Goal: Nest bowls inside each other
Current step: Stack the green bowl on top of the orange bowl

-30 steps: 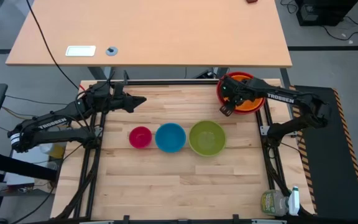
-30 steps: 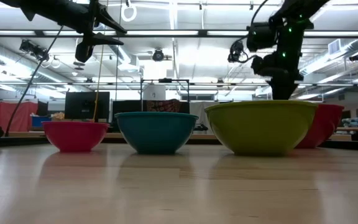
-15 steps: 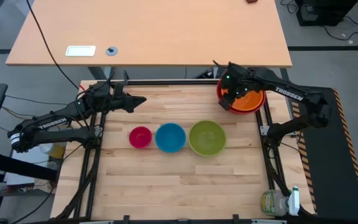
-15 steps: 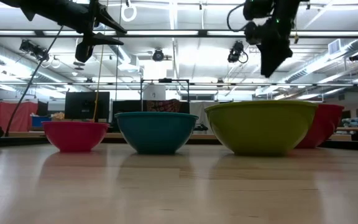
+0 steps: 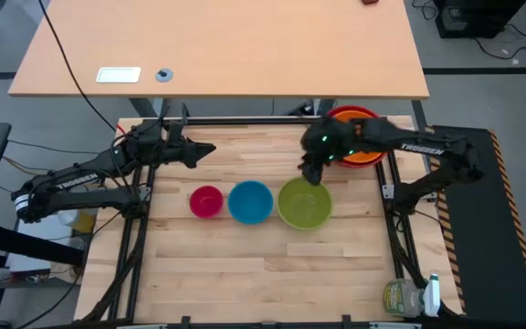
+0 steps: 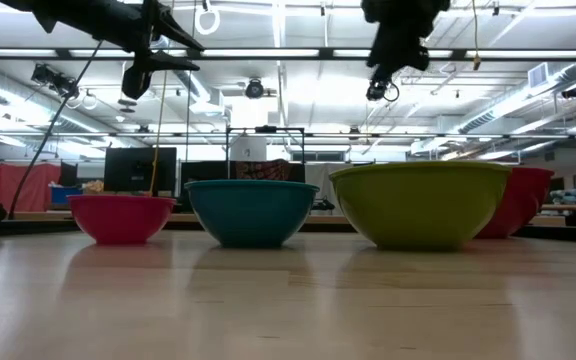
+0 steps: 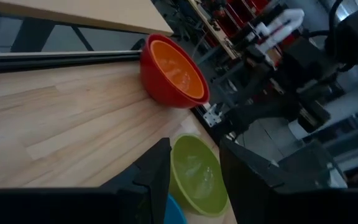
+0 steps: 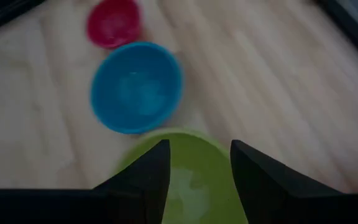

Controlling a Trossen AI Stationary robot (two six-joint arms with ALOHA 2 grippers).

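Three bowls stand in a row at mid-table, each on its base: pink (image 5: 206, 201), blue (image 5: 250, 202) and lime green (image 5: 304, 203). The orange bowl (image 7: 176, 68) sits inside the red bowl (image 7: 156, 79) at the far right corner. My right gripper (image 5: 310, 174) hangs open high above the green bowl's far rim (image 8: 197, 140), with nothing between its fingers (image 8: 199, 171). My left gripper (image 5: 204, 149) stays raised at the far left, open and empty (image 7: 194, 168), pointing toward the table's right.
A black frame rail (image 5: 245, 121) runs along the table's far edge, with a light wooden desk (image 5: 217, 46) beyond it. A bottle (image 5: 405, 297) lies off the near right corner. Bare wood (image 5: 245, 265) lies in front of the bowl row.
My right gripper has left the red and orange bowls. It has risen, swung toward the table's left and tipped away from straight down. It now hangs over the green bowl's far rim, its jaws as wide as before. The bowls have not moved.
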